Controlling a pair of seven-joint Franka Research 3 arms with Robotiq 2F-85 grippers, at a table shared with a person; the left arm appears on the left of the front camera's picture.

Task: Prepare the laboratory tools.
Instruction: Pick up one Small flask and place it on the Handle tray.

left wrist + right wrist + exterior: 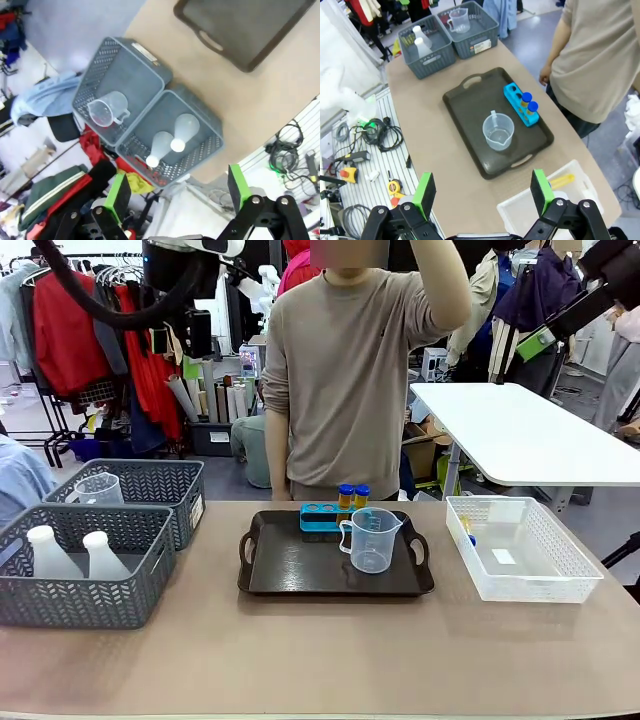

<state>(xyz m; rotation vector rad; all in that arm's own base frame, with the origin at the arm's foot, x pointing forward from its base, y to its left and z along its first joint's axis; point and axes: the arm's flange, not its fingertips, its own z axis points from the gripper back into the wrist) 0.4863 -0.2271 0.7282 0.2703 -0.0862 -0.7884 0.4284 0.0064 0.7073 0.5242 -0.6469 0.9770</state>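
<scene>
A clear beaker [372, 540] [498, 132] stands on the dark tray [290, 575]. Behind it is the blue rack [320, 518] [517, 100] with two blue-capped amber tubes [353, 496] [529, 103] upright in it. Another tube [467, 532] [562, 181] lies in the white basket [560, 575]. Two white flasks [75, 552] [172, 140] sit in the near grey basket [90, 605]. A second beaker [100, 488] [107, 111] is in the far grey basket [165, 480]. My left gripper [176, 195] hangs open high over the grey baskets. My right gripper [482, 192] is open, high above the table's right side.
A person [350, 380] stands at the far side behind the tray, one arm raised. A white table [530, 435] stands at the back right. Cables and tools [365, 145] lie on a white ribbed platform beside the table. Bare tabletop [320, 660] runs along the front.
</scene>
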